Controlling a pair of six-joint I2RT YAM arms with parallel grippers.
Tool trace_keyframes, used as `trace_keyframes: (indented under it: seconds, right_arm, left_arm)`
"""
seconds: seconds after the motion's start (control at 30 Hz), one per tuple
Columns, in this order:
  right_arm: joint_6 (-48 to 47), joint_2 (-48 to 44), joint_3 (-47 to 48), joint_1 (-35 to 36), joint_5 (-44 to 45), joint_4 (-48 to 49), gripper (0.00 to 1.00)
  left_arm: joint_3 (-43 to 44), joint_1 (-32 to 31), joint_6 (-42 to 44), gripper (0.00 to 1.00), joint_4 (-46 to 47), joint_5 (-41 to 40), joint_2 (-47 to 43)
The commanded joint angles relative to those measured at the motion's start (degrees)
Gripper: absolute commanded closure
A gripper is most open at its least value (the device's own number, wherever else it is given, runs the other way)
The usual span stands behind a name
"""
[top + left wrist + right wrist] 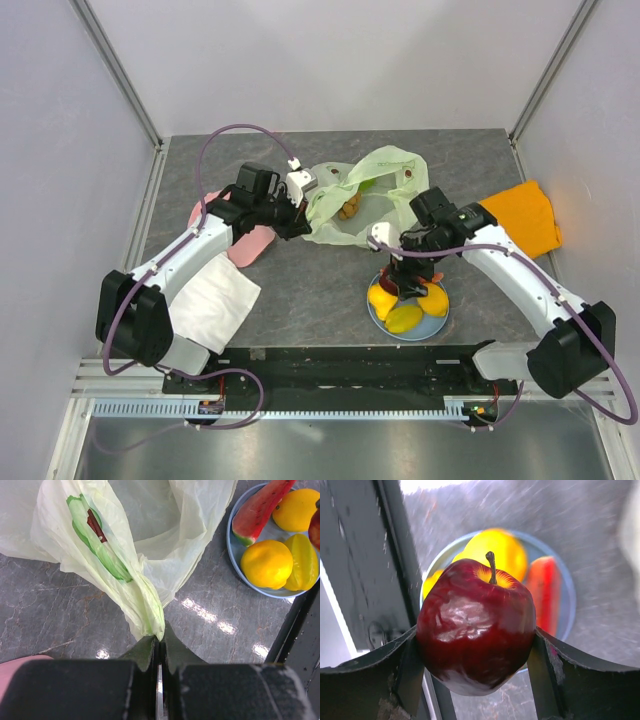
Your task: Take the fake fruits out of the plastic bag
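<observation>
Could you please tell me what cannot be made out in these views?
Top external: plastic bag folds hide how many fruits remain inside.
Top external: the right gripper covers part of the plate.
Right wrist: the apple blocks the blurred plate.
Left wrist: plate cut by the right edge.

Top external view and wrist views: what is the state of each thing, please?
plastic bag: open, brown fruit inside
left pincer: shut on plastic bag edge
right pincer: shut on red apple, above blue plate
red apple: held, lifted
blue plate: holds watermelon slice, star fruit, two yellow fruits
</observation>
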Motion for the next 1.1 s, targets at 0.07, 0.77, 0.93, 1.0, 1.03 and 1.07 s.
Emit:
trace_keyframes:
  seconds: [0.07, 0.77, 0.93, 1.0, 1.03, 1.07]
  right_arm:
    - [-11.3, -2.7, -5.7, 1.0, 4.9, -4.3, 0.52]
    - [-9.8, -3.0, -4.1, 0.9, 10.9, -0.1, 0.02]
    - [-1.8, 2.9, 10.5, -4.3, 6.3, -0.6, 0.02]
    - [4.5, 6.6, 17.0, -6.9, 3.9, 0.8, 0.02]
    - [6.8, 10.8, 20.5, -7.9, 3.3, 1.2, 0.02]
    - [11.2, 13.0, 22.2, -8.9, 2.3, 1.8, 0.02]
  left_arm:
    - [0.8, 0.1, -0.4, 0.98, 1.6, -0.5, -2.0]
    - [1.9, 0.1, -0.3, 0.98, 1.6, 0.5, -0.6]
    - [1.5, 0.2, -0.5, 0.98, 1.5, 0.9, -0.5]
    - [1.5, 0.2, -0.8, 0.98, 1.6, 1.3, -0.4]
    - [1.6, 0.2, -0.9, 0.99, 1.7, 1.2, -0.4]
    - [1.8, 0.1, -0.9, 0.98, 1.7, 1.2, -0.4]
